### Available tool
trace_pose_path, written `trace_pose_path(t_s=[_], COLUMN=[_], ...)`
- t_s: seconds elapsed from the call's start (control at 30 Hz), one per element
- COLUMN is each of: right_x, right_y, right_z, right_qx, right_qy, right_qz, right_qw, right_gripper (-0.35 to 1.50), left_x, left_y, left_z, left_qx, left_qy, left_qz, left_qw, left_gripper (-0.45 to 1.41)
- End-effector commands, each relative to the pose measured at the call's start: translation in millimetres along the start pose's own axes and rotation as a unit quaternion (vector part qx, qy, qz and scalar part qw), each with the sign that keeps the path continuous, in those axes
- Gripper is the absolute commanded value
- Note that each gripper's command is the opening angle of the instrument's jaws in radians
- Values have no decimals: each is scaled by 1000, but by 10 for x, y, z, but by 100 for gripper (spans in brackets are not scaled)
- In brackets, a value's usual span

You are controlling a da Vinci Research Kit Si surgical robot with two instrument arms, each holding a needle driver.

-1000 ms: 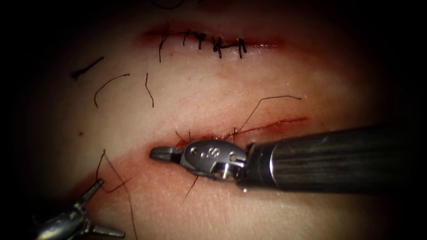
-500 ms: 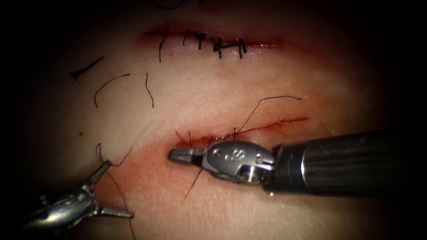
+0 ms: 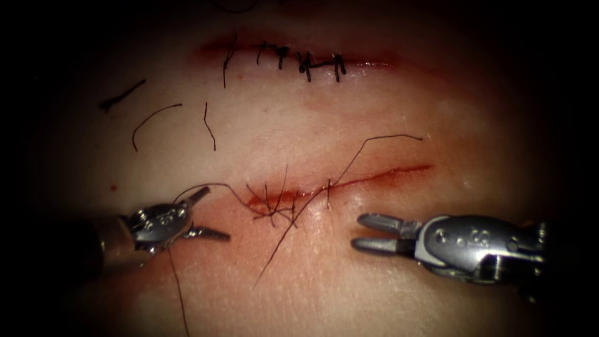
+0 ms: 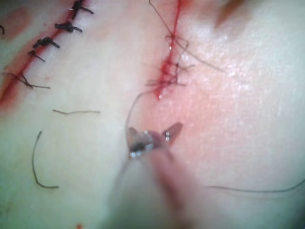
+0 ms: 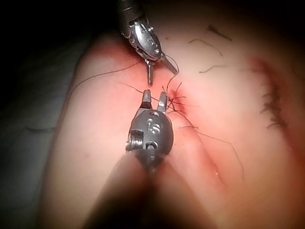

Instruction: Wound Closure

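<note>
Left tool (image 3: 209, 215), left of the cut (image 3: 349, 182) in the tissue (image 3: 387, 112): jaws spread wide, gripping nothing; the thread (image 3: 215, 185) lies against the upper jaw and arcs rightward to the knotted strands (image 3: 274, 209) at the cut's left end. A loose tail (image 3: 277, 249) trails below the cut. Right tool (image 3: 374, 232), below the cut and right of the knot: jaws parted and empty. A second, sutured cut (image 3: 299, 59) lies well above; cut thread ends (image 3: 153, 118) lie above-left.
</note>
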Motion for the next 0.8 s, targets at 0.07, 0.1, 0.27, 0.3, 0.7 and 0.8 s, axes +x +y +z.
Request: trace_pose_path(t_s=[0.07,0.1,0.27,0.3,0.7,0.8], right_x=[-5,-5,-9,-11,-24,-26], right_y=[-7,-7,-13,-14,-16,-17], right_z=[15,15,21,21,21,18], right_qx=[-1,-1,5,6,6,7], right_qy=[1,1,4,1,0,1], right_qz=[2,2,0,-2,-7,-8], right_qw=[1000,1000,1000,1000,1000,1000], right_gripper=[47,47,49,49,46,49], left_x=[-17,-17,-20,-17,53,61], left_y=[1,1,30,46,132,146], left_z=[26,26,12,0,-51,-51], left_qx=[-55,-55,-105,-120,-89,-56], left_qy=[-81,-81,-160,-162,6,63], left_qz=[-4,-4,10,19,120,258], left_qw=[995,995,981,979,989,962], left_gripper=[98,98,99,99,94,79])
